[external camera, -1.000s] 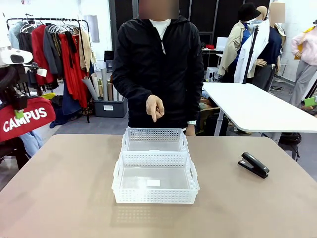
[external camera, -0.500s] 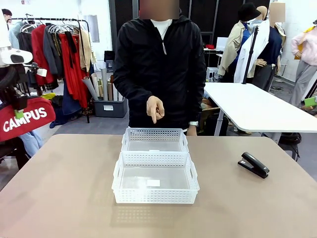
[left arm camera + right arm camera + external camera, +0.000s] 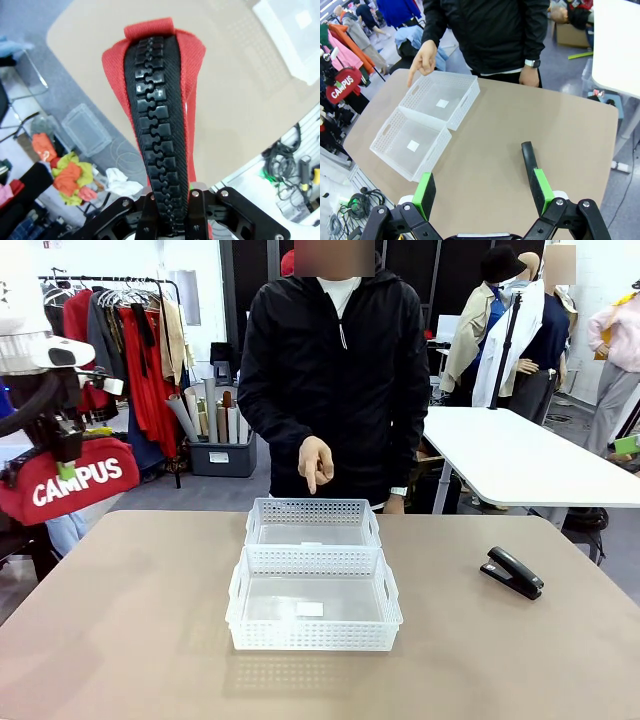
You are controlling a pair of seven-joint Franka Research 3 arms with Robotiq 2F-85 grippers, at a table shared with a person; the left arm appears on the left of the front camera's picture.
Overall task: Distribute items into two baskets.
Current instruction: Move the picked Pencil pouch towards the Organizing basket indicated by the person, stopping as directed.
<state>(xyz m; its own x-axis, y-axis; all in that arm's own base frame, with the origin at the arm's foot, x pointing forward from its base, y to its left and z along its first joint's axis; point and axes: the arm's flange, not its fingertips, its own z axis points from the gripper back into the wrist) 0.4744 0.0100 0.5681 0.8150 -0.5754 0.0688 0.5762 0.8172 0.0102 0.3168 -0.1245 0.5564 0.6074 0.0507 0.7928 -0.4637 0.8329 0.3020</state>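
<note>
Spreading across the foreground, the tan table (image 3: 120,620) has a person (image 3: 330,370) standing at its far side, one hand (image 3: 314,462) pointing down over the far basket (image 3: 312,512), which touches the near basket (image 3: 312,635) at the table's middle. The red pouch (image 3: 70,485) hangs raised at the far left, pinched at its zip in the left gripper (image 3: 167,200). The black stapler (image 3: 512,572) lies on the right, well apart from the baskets; the right gripper's jaws stand wide and hold nothing.
</note>
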